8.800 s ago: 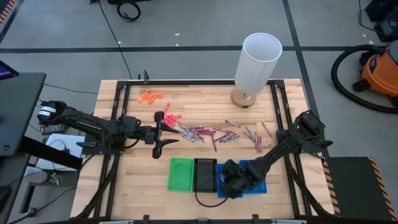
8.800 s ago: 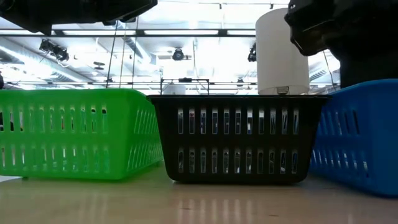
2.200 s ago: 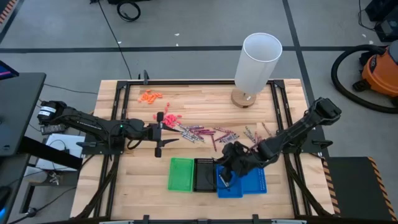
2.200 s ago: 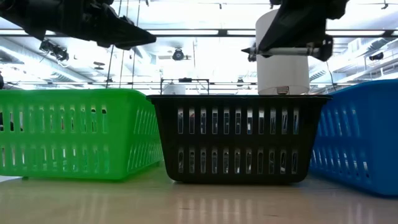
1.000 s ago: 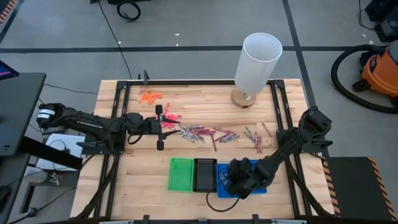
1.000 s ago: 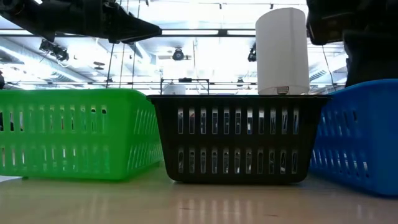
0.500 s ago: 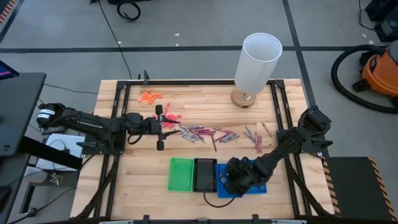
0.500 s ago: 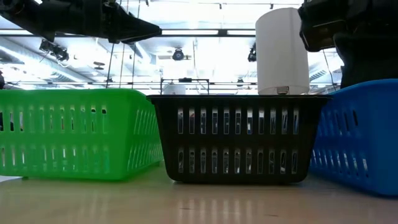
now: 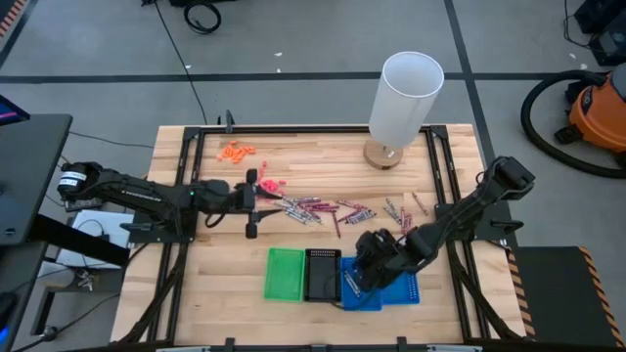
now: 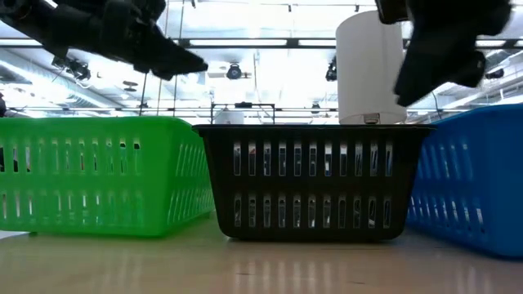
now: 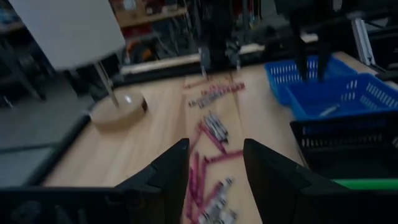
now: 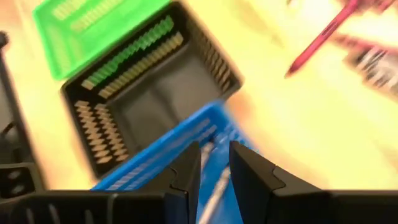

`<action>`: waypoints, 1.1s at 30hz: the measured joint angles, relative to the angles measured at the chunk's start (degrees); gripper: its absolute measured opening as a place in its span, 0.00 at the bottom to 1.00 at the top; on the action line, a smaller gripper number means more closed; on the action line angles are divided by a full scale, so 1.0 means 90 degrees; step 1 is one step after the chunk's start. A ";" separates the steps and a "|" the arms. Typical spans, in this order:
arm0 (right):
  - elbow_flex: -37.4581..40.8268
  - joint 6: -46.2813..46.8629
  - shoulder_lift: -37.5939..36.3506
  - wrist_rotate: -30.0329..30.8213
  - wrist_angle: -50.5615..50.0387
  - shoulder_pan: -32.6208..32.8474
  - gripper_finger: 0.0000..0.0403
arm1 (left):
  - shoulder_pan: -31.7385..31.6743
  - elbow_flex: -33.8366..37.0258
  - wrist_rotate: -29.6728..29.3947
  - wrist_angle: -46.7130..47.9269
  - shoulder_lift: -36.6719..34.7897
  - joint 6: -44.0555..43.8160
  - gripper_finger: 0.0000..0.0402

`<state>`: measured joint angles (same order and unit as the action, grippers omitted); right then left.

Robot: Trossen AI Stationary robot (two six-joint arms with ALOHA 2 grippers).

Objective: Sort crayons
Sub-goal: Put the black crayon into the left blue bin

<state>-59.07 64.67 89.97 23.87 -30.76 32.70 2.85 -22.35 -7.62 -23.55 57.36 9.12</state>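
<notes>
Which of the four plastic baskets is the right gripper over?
The blue slotted plastic basket, second from the right in the row. The right gripper hangs over its left part; the black and green baskets have nothing above them.

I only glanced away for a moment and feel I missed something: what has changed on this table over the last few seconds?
The right gripper came over the blue plastic basket, dipped low, let go of a grey crayon that now lies inside, and is lifting away open. The left gripper, open, crept slightly toward the scattered crayons. The green basket, black basket and white cylinder stayed put.
</notes>
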 joint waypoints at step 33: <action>0.0000 -0.4692 -0.0014 -0.0690 0.0273 -0.2732 0.23 | 0.0002 0.0000 -0.0004 0.2649 0.0000 -0.2578 0.40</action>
<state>-59.07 22.44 89.84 17.66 -28.31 8.11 2.87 -22.35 -7.65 0.29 57.36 -14.07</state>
